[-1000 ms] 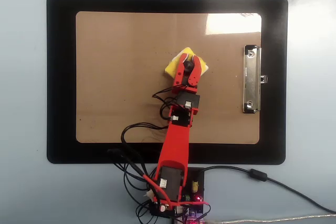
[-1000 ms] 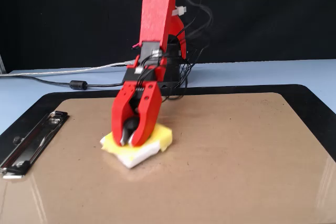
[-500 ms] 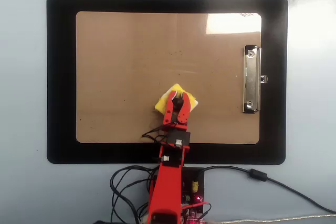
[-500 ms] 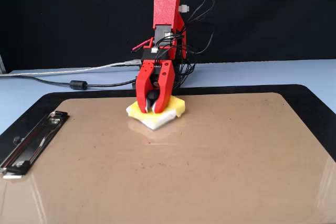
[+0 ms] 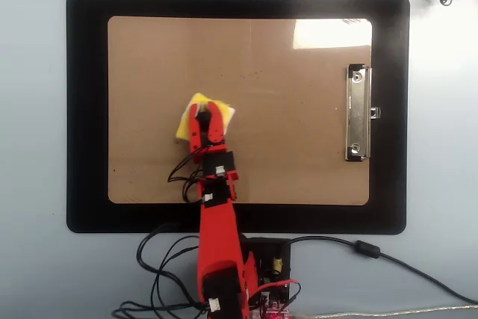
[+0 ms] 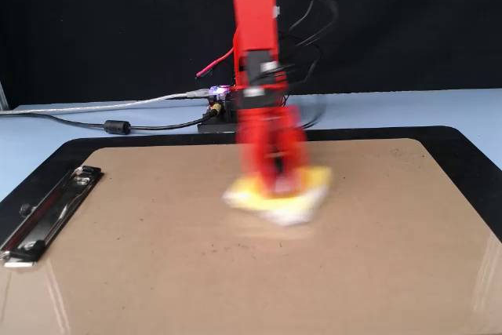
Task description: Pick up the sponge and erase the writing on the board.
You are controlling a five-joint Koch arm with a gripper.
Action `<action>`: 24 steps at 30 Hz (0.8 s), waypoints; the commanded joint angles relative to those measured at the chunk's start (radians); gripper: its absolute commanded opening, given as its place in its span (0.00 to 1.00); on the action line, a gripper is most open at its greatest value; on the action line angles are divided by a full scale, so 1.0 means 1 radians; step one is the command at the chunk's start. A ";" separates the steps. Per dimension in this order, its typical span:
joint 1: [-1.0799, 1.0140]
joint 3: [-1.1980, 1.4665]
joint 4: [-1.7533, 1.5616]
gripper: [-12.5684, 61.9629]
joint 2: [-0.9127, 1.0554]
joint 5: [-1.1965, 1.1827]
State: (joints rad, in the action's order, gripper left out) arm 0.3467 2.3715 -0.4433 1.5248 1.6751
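Since the previous frames the sponge [image 5: 203,113] has been carried sideways across the board [image 5: 299,147]: in the overhead view it now sits left of the board's centre, where half a second ago it lay lower and nearer the middle, and a second ago further toward the clip [image 5: 358,113]. The red arm [image 5: 218,229] has been swung with it.

The end effector [image 5: 205,113] is closed on the sponge from above, apparently by its centre, though the knob itself is hidden by the jaws. The sponge is held flat against the tan surface, presumably so that its underside is pressed on the board while it is dragged. In the fixed view the end effector [image 6: 276,174] and sponge [image 6: 278,194] are smeared by motion blur, which suggests that a fast wiping stroke is under way.

No writing can be made out on the board in either view; only a few faint specks are seen. The erasing is therefore judged to be largely done, with remaining passes serving only to clean residue.

The board is laid on a black mat [image 5: 86,110], which rests on the pale blue worktop [image 5: 33,147]. The clip is kept well clear of the wiped area, so a stroke toward it would risk a snag.
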 commanded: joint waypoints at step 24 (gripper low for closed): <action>0.589 0.046 -0.021 0.09 0.060 0.146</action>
State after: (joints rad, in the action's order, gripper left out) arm 0.9250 2.4191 -0.4418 1.5509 1.7932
